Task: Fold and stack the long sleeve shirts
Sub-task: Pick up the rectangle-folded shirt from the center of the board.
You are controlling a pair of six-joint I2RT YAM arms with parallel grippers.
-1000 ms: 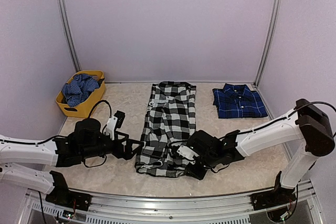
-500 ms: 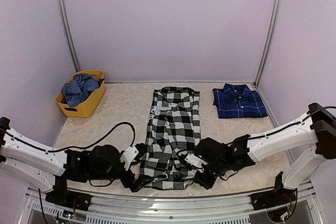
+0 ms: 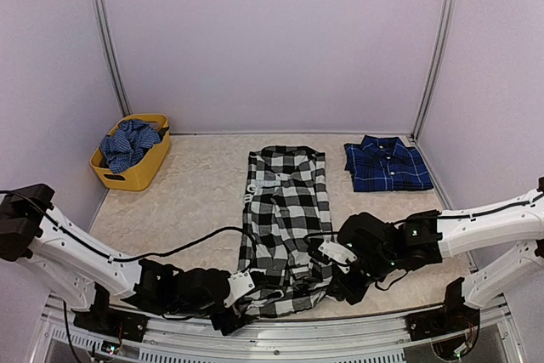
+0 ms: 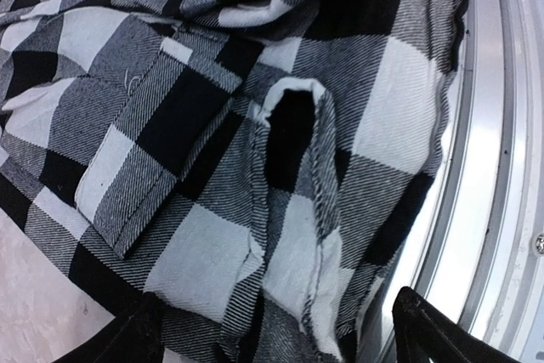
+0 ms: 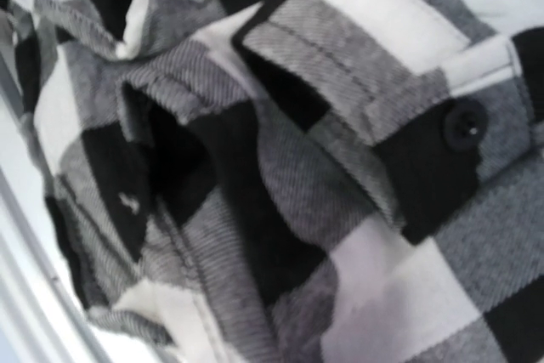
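- The black-and-white check shirt [image 3: 285,210] lies lengthwise down the middle of the table [image 3: 195,193]. Its far end is near the back edge of the table, and its near end is rumpled right at the metal rail [image 3: 340,333] along the table's front edge.
- The left gripper [image 3: 231,320] sits low at the shirt's near left corner, pointing across the hem.
- In the left wrist view its two fingers [image 4: 127,342] stand spread wide, one at each lower corner of the frame. A fold of the checked hem lies between them with a raised, open loop of cloth just ahead. Neither finger presses on the cloth.
- That same view shows the shirt's edge draped right up to the rail, which runs down the right side of the frame.
- The right gripper [image 3: 338,285] is at the shirt's near right edge, opposite the left one, so the bunched hem lies between the two.
- Its jaws are pressed together. The right wrist view is filled by creased check fabric at very close range, with a black button [image 5: 465,125] on a cuff or placket, and the fingers themselves do not show. Whether cloth is caught between them cannot be made out.
- The navy blue plaid shirt [image 3: 387,163] lies folded flat at the far right of the table, well apart from both grippers and from the check shirt.
- A yellow basket [image 3: 115,180] stands at the far left holding crumpled blue checked cloth [image 3: 127,144].
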